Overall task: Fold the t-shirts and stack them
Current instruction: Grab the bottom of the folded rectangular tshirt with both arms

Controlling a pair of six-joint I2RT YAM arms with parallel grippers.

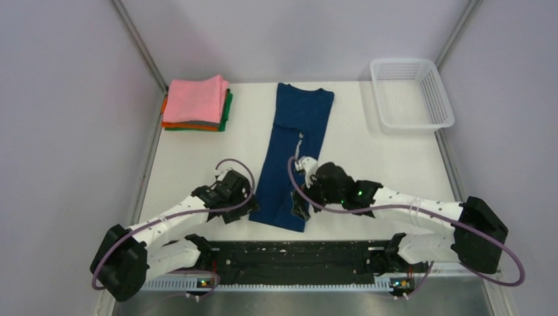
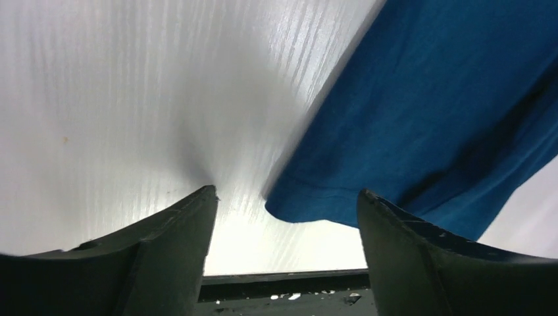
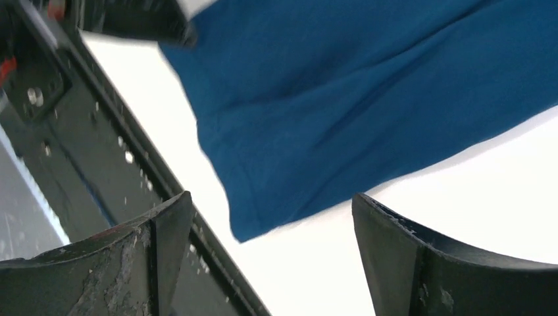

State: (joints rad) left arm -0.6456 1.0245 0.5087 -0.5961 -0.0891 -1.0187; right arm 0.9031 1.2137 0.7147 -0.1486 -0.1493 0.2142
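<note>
- Overhead view: bright, even, sharp; soft shadows on the white counter (image 1: 368, 151).
- Left wrist view: streaky blur over the counter (streaks fan outward), dark shadow ahead of the left tool (image 2: 287, 193).
- Right wrist view: counter glares white; navy shirt (image 3: 368, 99) edge soft.

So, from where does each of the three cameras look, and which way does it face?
Top external: above and behind, looking down on the table, blue t-shirt, folded stack and basket; the left arm and right arm show.
Left wrist: on the left arm, looking down at the t-shirt's near left corner; the left gripper shows, open.
Right wrist: on the right arm, looking down at its near right corner and the dark rail; the right gripper shows, open.
Shared: all three see the blue t-shirt.
</note>
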